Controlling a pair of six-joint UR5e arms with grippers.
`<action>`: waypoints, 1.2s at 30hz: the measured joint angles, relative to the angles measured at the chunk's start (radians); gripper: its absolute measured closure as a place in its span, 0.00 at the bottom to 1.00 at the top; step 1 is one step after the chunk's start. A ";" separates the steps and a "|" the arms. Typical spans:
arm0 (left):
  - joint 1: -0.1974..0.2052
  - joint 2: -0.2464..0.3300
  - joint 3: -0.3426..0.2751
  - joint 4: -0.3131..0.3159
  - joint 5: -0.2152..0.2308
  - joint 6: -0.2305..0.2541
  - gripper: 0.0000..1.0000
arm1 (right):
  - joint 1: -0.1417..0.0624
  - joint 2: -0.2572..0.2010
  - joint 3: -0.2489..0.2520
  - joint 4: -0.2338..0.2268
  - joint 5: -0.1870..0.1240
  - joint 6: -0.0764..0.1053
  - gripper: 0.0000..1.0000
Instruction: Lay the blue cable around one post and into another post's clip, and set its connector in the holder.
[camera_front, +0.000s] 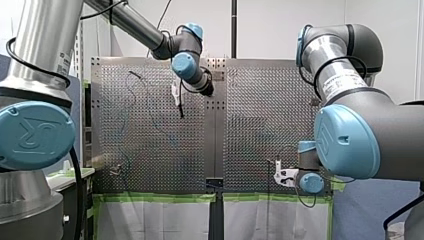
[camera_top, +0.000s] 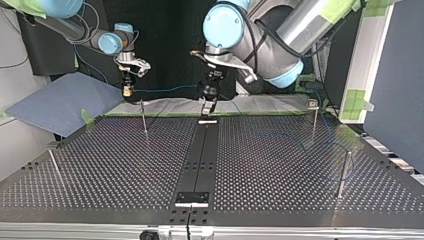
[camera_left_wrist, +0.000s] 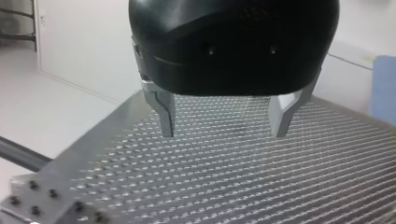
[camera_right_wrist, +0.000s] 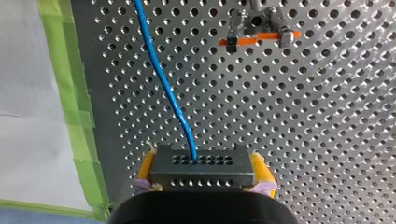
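Note:
In the right wrist view my right gripper (camera_right_wrist: 201, 158) has its yellow pads shut on a black connector block (camera_right_wrist: 201, 166). The blue cable (camera_right_wrist: 163, 79) leaves the block and runs ahead over the perforated plate. A post's clip with an orange piece (camera_right_wrist: 258, 36) stands farther ahead, to one side of the cable. The top view shows this gripper (camera_top: 128, 91) at the far left edge of the table, with the cable (camera_top: 165, 90) stretching right. My left gripper (camera_left_wrist: 224, 126) is open and empty above the plate, hanging near the far middle (camera_top: 206, 107).
Thin posts stand on the table at the top view's left (camera_top: 143, 117), far right (camera_top: 314, 117), near right (camera_top: 344, 172) and near left (camera_top: 54, 165). A black bracket (camera_top: 191, 198) sits on the centre strip near the front. Green tape (camera_right_wrist: 77, 112) lines the plate's edge.

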 joint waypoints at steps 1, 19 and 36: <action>-0.007 -0.007 -0.006 0.007 -0.002 -0.006 0.01 | 0.001 0.000 0.000 0.001 0.000 0.001 1.00; -0.116 -0.172 -0.079 0.172 0.060 -0.014 0.01 | 0.002 0.001 0.000 0.003 -0.006 0.014 1.00; 0.033 -0.325 -0.060 0.325 0.192 0.094 0.01 | -0.004 0.002 0.001 -0.001 -0.009 0.019 1.00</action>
